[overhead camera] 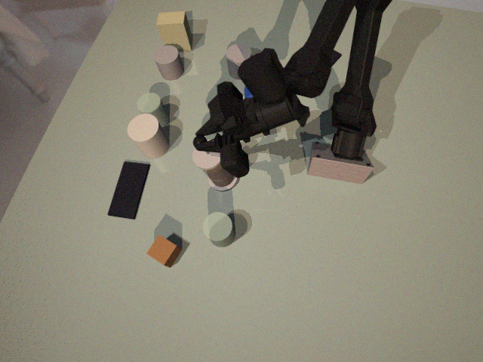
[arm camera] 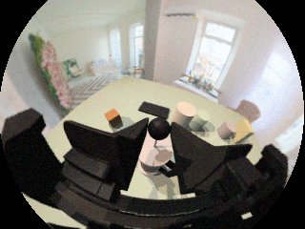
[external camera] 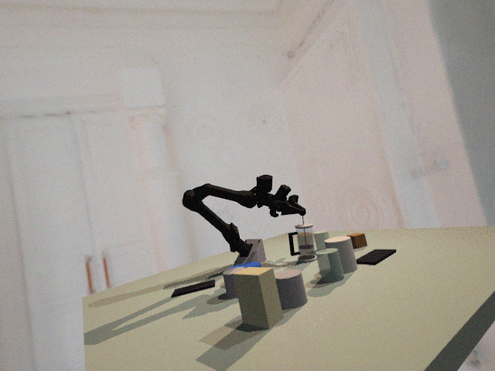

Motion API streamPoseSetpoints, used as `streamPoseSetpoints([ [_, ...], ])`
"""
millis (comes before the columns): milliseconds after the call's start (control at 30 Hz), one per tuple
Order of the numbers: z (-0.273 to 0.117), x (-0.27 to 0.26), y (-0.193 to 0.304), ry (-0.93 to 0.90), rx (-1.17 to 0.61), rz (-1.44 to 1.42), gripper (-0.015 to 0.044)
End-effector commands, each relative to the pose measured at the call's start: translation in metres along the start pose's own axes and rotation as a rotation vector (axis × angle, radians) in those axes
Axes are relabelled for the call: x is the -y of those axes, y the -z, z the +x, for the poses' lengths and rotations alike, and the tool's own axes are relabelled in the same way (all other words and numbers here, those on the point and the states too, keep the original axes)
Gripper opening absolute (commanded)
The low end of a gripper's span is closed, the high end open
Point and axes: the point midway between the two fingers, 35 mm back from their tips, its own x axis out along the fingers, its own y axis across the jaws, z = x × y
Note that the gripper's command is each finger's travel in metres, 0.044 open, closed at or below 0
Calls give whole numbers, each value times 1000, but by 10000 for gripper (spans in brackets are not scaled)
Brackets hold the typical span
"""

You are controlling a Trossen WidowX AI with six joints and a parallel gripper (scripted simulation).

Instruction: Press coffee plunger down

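Note:
The coffee press stands upright on the table, with a pale lid and a black handle. Its thin rod rises a short way above the lid to the round black plunger knob. Inside the glass, the dark filter disc sits around mid-height. My gripper is shut on the knob, one finger on each side of it, above the lid. In the top view the fingers cover part of the lid, and the handle is hidden.
A peach cylinder and a green one stand beside the press; another green cylinder is on its other side. An orange block, a black slab, mauve cylinders, a yellow block and a blue object are around.

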Motion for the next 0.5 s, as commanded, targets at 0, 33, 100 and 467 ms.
streamPoseSetpoints([
  [0,10,1,25,11,-67,-51,114],
  [33,10,1,25,11,-67,-51,114],
  [100,11,1,24,11,-67,-51,114],
  [467,13,0,22,12,-67,-50,114],
])
